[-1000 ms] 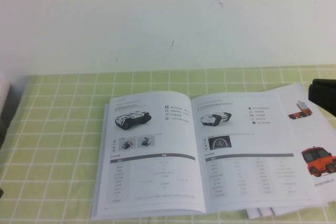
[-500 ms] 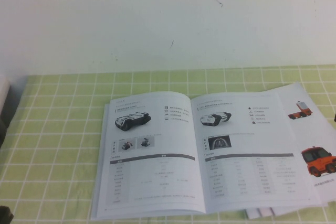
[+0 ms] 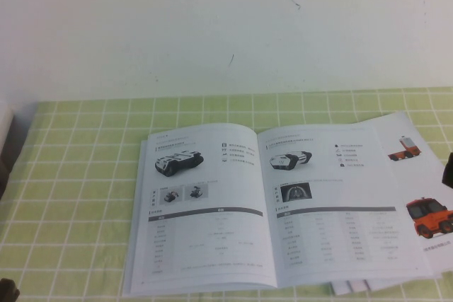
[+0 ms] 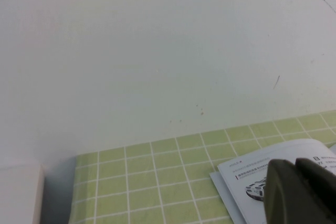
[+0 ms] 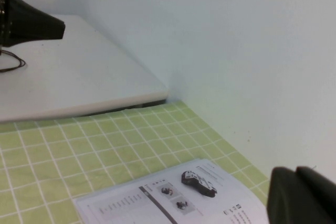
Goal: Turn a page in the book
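Though open, book (image 3: pixel 269 203) illegible, between left tool (image 3: pixel 6 291) and right tool (image 3: pixel 448 169).

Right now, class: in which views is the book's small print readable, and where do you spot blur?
High view: book soft, table text illegible. Left wrist view: left gripper a dark blur across the page. Right wrist view: right gripper likewise blurred; print unreadable.
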You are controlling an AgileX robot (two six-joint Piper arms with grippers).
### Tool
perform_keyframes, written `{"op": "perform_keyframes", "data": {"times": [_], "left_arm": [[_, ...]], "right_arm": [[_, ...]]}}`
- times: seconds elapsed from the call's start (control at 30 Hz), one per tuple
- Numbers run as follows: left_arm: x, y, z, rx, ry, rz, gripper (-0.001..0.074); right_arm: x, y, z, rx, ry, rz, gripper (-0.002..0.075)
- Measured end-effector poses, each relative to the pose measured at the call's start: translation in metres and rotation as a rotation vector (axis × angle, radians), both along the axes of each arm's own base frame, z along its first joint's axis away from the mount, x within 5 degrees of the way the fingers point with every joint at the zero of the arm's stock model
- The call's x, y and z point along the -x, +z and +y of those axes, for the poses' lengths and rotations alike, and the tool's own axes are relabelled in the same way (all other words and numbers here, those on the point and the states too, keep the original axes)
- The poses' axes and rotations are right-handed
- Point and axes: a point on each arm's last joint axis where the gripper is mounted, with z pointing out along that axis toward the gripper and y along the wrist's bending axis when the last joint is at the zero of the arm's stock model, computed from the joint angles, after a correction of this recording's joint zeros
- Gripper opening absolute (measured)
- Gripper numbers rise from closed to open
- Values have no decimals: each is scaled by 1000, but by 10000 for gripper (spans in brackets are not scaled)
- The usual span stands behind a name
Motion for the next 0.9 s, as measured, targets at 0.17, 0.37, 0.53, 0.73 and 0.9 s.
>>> {"op": "perform_keyframes", "data": {"times": [0.17, 0.37, 0.53, 0.73, 0.9], "left_arm": [[0, 0, 0, -1, -1, 0, -4], [0, 0, -1, -1, -6, -1, -4], [0, 0, -1, -1, -6, -1, -4], [0, 0, -1, -1, -8, -1, -4], [0, 0, -1, -1, -8, -1, -4]], "right_arm": [[-2, -3, -1, 6, -27, -1, -2], [1, -8, -16, 37, -187, -139, -2], [29, -6, -34, 28, -296, -325, -2], [28, -62, -53, 71, -507, -216, -2], [34, -117, -67, 44, -664, -21, -2]]}}
